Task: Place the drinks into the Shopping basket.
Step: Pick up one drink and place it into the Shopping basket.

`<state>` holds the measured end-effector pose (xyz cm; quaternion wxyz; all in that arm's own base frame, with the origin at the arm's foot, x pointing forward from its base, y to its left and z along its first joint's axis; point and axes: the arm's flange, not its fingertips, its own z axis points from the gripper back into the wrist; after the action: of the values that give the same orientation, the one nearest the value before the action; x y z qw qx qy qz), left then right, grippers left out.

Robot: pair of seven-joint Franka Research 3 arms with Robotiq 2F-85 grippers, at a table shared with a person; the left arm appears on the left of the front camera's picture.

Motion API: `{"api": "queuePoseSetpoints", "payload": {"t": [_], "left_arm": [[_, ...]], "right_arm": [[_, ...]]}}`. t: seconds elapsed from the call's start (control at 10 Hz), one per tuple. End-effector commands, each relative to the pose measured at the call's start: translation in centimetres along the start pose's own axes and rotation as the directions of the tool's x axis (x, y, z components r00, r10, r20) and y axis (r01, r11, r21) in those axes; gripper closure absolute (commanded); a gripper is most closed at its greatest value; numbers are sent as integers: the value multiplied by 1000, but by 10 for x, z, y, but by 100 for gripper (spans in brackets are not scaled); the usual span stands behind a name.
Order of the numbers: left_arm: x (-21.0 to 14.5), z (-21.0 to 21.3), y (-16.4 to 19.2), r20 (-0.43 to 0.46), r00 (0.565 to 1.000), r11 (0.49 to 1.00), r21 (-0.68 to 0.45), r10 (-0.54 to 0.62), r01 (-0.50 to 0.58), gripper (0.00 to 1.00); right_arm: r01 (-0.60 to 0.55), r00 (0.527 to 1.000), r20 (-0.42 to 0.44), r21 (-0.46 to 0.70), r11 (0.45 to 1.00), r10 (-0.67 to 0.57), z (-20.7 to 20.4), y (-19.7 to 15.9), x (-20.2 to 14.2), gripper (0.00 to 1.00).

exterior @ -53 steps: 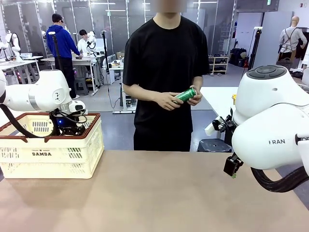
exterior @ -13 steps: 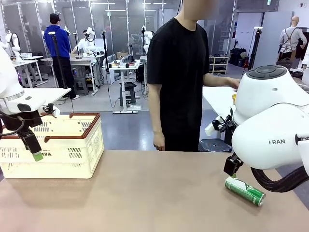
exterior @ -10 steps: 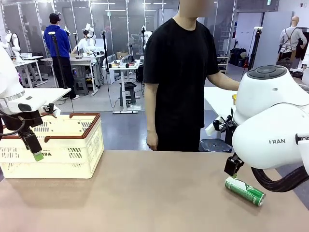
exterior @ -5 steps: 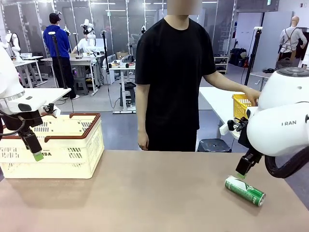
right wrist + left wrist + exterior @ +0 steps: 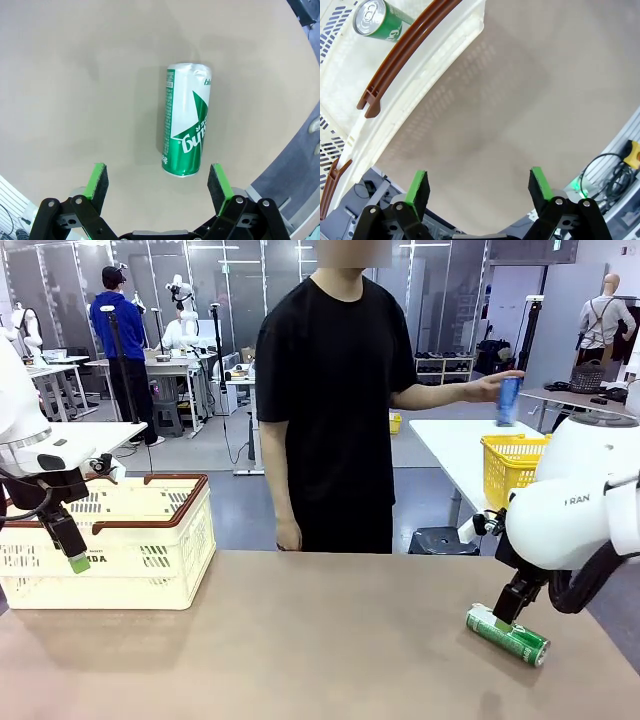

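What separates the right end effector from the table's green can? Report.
Only bare table, in the right wrist view, separates the open right end effector from the green can.

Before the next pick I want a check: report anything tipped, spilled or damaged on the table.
One green can lies on its side on the table at the robot's right, under the open right gripper, rather than upright. No spill shows around it. A second green can is inside the Shopping basket.

You can read "RAN" on the white shell of the right arm (image 5: 560, 525) — the word's start curves out of sight. On the Shopping basket (image 5: 150, 550) the side print ends in "MDA". The green can (image 5: 186, 132) carries white lettering lying upside down — you cannot make it out.
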<state>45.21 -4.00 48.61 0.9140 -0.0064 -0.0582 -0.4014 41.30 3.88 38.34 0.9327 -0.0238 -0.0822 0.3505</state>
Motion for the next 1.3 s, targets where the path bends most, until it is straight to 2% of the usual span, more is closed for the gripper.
{"api": "queuePoseSetpoints", "payload": {"t": [0.0,0.5,0.8,1.2], "left_arm": [[0,1,1,9,1000,1000,7,-1,1,0],[0,1,1,9,1000,1000,7,-1,1,0],[0,1,1,9,1000,1000,7,-1,1,0],[0,1,1,9,1000,1000,7,-1,1,0]], "right_arm": [[5,1000,1,4,1000,-5,-15,-16,5,0],[-31,998,-53,55,998,34,-58,-39,4,0],[-80,996,-24,119,990,84,-73,-52,7,0],[-71,997,-32,149,986,77,-85,-62,11,0]]}}
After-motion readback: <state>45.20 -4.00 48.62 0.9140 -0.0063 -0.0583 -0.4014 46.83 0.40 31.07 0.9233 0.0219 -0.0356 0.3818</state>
